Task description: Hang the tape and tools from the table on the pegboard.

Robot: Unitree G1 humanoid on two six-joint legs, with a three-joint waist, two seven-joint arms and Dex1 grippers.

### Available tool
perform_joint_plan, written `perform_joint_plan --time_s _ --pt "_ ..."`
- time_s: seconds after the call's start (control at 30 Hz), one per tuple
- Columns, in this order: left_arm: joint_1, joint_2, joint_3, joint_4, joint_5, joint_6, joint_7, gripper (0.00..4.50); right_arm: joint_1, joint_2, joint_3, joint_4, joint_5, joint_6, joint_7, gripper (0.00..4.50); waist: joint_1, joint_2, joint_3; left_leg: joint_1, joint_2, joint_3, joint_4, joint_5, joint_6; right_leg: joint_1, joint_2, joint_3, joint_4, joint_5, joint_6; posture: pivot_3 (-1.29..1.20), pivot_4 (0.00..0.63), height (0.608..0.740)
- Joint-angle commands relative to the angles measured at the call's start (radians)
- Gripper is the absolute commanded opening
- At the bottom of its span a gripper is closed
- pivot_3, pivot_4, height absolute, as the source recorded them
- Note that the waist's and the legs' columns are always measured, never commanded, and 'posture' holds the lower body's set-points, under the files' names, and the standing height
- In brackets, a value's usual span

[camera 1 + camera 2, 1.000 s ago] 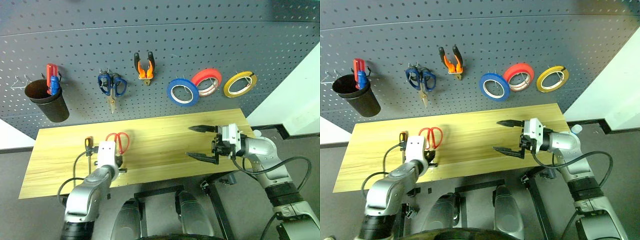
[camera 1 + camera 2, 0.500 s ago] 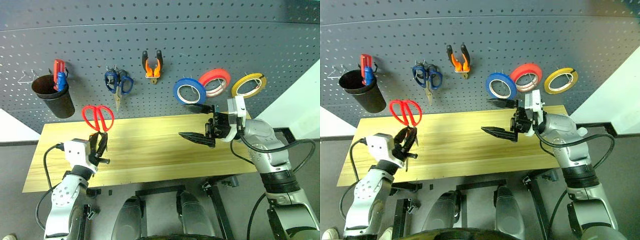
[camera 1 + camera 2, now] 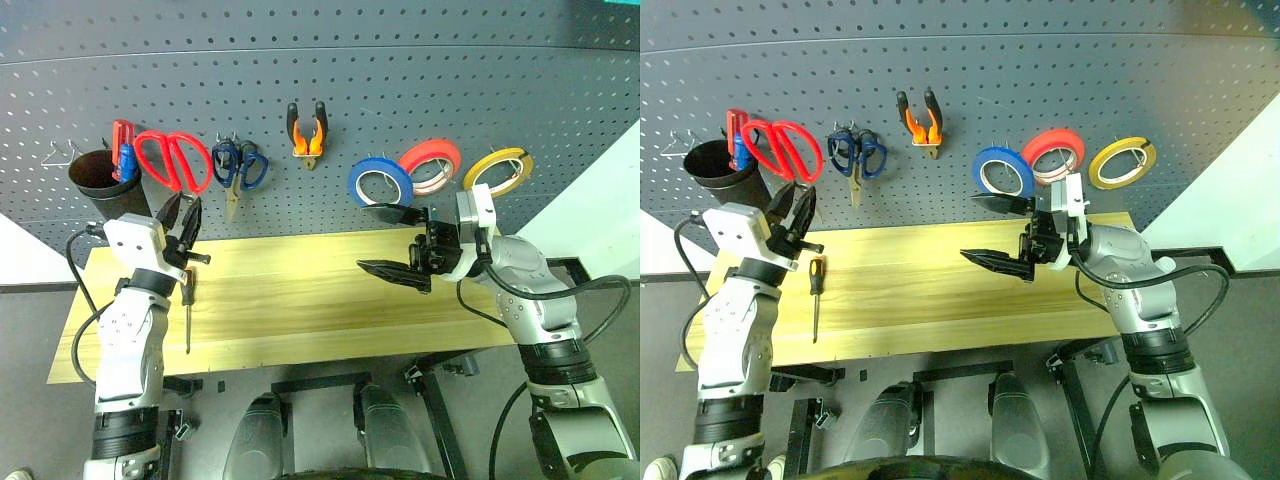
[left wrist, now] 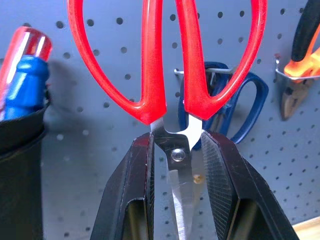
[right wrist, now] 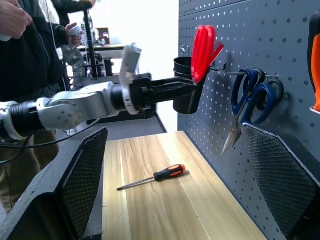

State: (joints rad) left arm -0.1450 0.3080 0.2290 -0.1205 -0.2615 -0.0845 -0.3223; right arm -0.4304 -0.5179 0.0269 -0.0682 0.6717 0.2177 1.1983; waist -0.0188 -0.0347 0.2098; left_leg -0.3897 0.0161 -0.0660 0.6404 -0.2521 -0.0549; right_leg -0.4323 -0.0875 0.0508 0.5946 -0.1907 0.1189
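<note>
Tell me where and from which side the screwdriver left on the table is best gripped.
Grip the screwdriver on its black-and-orange handle, coming straight down from above. It lies flat on the table with bare wood on both sides, so fingers would likely straddle the thick handle more surely than the thin shaft.

Three tape rolls are hanging on the pegboard: one blue roll, one red roll and one yellow roll. Two scissors are showing, one red-handled pair and one blue-handled pair. One pair of pliers, one black cup and one screwdriver are completing the count.
</note>
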Motion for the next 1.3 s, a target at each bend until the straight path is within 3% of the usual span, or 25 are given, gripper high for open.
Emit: perform_joint_plan --time_s 0.03,0.33,0.6,0.83,0.97,1.07,1.3 --pt "-0.041 0.015 -0.015 0.023 0.031 -0.033 -0.01 1.01 -0.003 0.011 -0.027 -0.047 0.0 -0.014 -0.01 4.5 0.0 0.0 -0.002 0.0 0.0 0.0 0.001 0.0 0.0 0.0 0.0 0.0 0.0 0.0 0.0 -0.05 0.098 0.736" --pt "-0.091 0.023 -0.052 0.118 0.078 0.017 -0.008 1.01 0.001 0.02 -0.034 -0.042 -0.012 -0.033 -0.028 4.5 -0.003 0.001 -0.01 0.0 0.0 0.0 0.006 0.0 0.0 0.003 0.0 0.0 0.0 0.002 0.002 -0.05 0.083 0.736" --pt "-0.055 0.04 -0.032 0.114 0.105 0.104 0.043 3.67 0.01 0.017 -0.029 -0.03 -0.044 -0.051 -0.022 4.5 -0.003 0.002 -0.015 0.001 0.0 0.0 0.006 0.0 0.0 0.004 0.0 0.0 0.0 0.004 0.002 -0.04 0.088 0.736" --pt "0.027 0.066 0.022 0.082 0.043 0.438 0.08 3.67 0.018 0.024 0.007 0.032 -0.147 -0.128 -0.004 4.5 -0.014 0.005 -0.018 0.001 0.0 0.0 0.007 0.0 0.0 0.004 0.0 0.0 0.001 0.004 0.002 -0.02 0.108 0.736" --pt "0.012 0.061 0.072 0.122 0.007 0.657 0.148 4.48 0.031 0.032 0.014 0.057 -0.168 -0.15 0.01 4.5 -0.022 0.005 -0.018 0.003 0.0 -0.001 0.007 0.0 0.0 0.005 0.0 0.0 0.002 0.004 0.002 -0.01 0.12 0.736" --pt "-0.046 0.066 0.083 0.206 0.02 0.802 0.214 4.48 0.04 0.035 0.016 0.062 -0.172 -0.155 0.014 4.5 -0.023 0.005 -0.018 0.004 0.0 -0.001 0.007 0.0 0.0 0.006 0.0 0.0 0.002 0.004 0.002 0.0 0.126 0.736" --pt "-0.186 0.075 0.12 0.466 0.019 0.852 0.257 4.48 0.078 0.033 0.016 0.058 -0.182 -0.161 0.017 4.5 -0.023 0.005 -0.018 0.004 0.0 -0.001 0.007 0.0 0.0 0.006 0.001 0.0 0.003 0.004 0.002 -0.01 0.139 0.736"
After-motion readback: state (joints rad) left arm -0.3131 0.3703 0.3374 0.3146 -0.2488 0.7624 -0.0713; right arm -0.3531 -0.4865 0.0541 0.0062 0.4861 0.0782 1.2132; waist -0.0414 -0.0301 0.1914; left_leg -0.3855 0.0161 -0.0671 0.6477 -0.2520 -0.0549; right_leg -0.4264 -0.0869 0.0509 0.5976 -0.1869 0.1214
